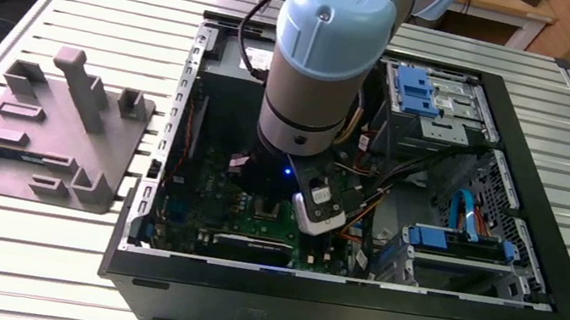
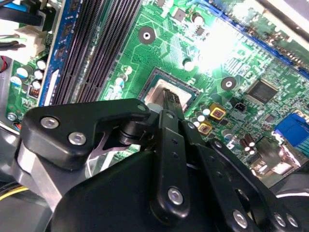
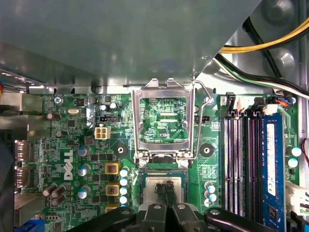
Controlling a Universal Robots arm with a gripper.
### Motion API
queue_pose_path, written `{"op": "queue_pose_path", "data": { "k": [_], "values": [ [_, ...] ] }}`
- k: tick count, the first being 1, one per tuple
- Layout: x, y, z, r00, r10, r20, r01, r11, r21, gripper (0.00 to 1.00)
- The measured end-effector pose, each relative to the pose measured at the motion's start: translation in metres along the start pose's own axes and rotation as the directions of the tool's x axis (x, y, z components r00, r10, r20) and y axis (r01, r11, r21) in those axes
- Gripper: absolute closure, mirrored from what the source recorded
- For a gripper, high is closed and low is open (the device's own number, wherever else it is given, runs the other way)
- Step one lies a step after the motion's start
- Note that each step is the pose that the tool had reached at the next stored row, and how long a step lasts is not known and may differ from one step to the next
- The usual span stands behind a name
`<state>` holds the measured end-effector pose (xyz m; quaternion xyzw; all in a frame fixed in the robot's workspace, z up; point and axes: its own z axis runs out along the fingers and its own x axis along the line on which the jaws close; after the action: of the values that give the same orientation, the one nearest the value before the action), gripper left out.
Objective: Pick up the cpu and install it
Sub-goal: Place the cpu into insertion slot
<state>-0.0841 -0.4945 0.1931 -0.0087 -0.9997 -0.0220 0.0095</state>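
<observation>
Claw (image 3: 165, 189): tips pressed together, pinching nothing, over the cpu (image 3: 149, 186). That cpu: lying in the socket (image 3: 164, 172), inside the case (image 1: 353, 308), just below centre in the exterior view. Likely light, stiff, slick-topped, fragile underneath; hold by opposite edges.

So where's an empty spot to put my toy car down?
The slatted table is bare on the near side of the grey tray, and on the exterior view's right of the computer case. Inside the case it is crowded: cables, motherboard, and the gripper over the cpu.
</observation>
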Motion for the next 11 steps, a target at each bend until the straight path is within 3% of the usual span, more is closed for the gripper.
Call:
{"op": "queue_pose_path", "data": {
  "k": [3, 11],
  "values": [
    [0.0000, 0.0003, -0.0031, 1.0000, 0.000, 0.0005, 0.000, 1.0000, -0.0011, 0.90],
    [0.0004, 0.0008, -0.0188, 1.0000, 0.000, 0.0000, 0.000, 1.0000, 0.0001, 0.90]
  ]
}}
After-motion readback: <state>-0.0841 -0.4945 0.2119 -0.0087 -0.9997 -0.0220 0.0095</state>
